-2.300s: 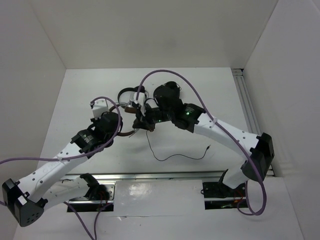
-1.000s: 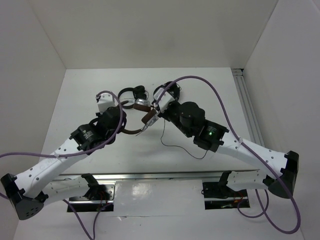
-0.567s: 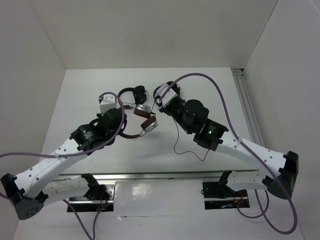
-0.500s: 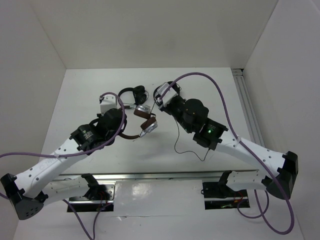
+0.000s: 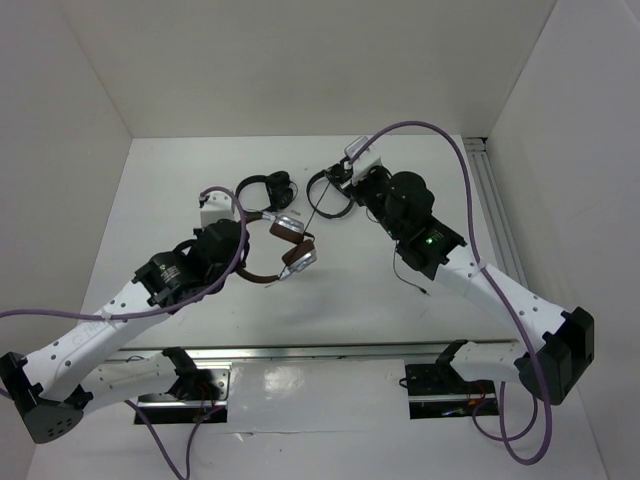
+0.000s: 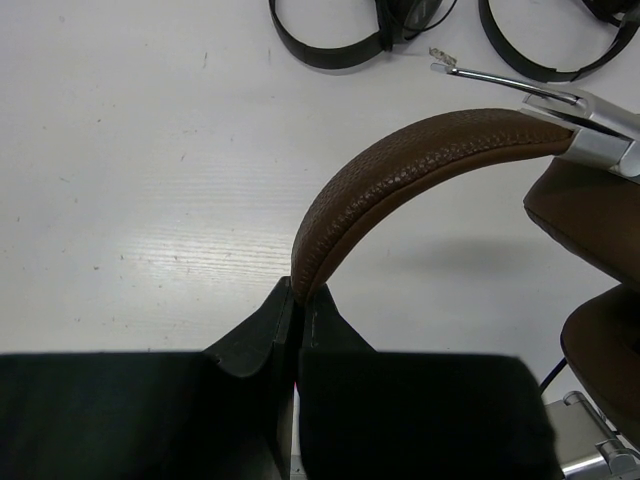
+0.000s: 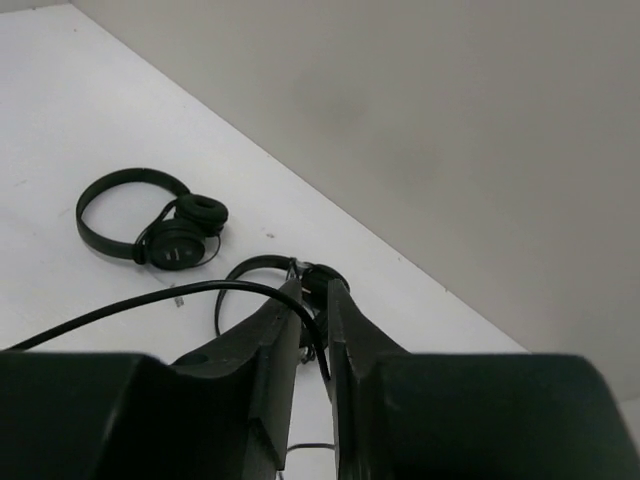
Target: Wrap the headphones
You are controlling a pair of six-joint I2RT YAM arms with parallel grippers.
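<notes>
The headphones (image 5: 287, 247) have a brown headband (image 6: 420, 150), brown ear pads (image 6: 590, 215) and silver earcups (image 5: 299, 261). My left gripper (image 5: 248, 268) is shut on the middle of the headband, as the left wrist view (image 6: 298, 292) shows. My right gripper (image 5: 338, 183) is at the back middle, raised above the table. Its jaws are shut on the thin black cable (image 7: 150, 300), which runs between the fingers (image 7: 315, 335). In the top view a stretch of cable (image 5: 318, 208) leads from the gripper toward the headphones, and the tail (image 5: 410, 275) hangs under the right arm.
Two all-black headphones lie at the back: one (image 5: 265, 190) on the left, one (image 5: 330, 195) under my right gripper. They also show in the right wrist view (image 7: 150, 225) (image 7: 290, 275). White walls enclose the table. A metal rail (image 5: 495, 210) runs along the right side.
My right gripper has moved back and to the right with the cable, drawing it away from the headphones. The left gripper has kept its hold on the headband and shifted slightly to the right.
</notes>
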